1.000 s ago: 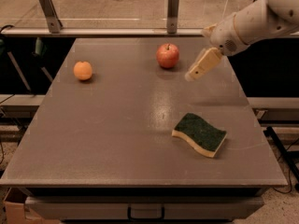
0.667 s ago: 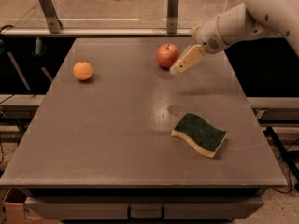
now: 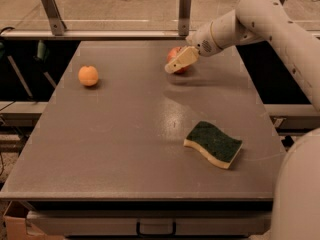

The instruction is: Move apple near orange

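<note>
The red apple (image 3: pixel 174 54) sits on the far middle of the grey table (image 3: pixel 125 149), mostly covered by my gripper. My gripper (image 3: pixel 178 62) reaches in from the right on a white arm and lies right over the apple's front. The small orange (image 3: pixel 88 75) sits on the far left of the table, well apart from the apple.
A green and yellow sponge (image 3: pixel 213 144) lies at the near right of the table. Two metal posts (image 3: pixel 185 6) and a rail stand along the far edge. The white arm (image 3: pixel 280 29) spans the right side.
My gripper has moved left from the right of the apple and now covers its front. The apple, orange and sponge have not moved.
</note>
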Tool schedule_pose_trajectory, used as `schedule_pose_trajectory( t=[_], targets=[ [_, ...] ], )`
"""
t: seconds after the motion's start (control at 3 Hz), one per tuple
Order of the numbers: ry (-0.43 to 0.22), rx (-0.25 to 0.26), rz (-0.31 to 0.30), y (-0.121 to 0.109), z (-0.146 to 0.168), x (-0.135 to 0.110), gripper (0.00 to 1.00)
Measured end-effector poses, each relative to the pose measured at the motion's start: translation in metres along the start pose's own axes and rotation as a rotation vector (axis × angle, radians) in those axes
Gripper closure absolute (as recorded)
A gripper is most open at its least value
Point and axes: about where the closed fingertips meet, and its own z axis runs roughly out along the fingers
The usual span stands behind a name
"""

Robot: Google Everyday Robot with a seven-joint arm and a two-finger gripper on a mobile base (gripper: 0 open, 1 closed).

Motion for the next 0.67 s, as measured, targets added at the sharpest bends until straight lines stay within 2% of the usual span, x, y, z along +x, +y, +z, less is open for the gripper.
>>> schedule_pose_trajectory(
  t=[0.67],
  targets=[
    [0.011,-0.025,0.038,-0.0032,0.0198,0.0063,0.6]
  ],
)
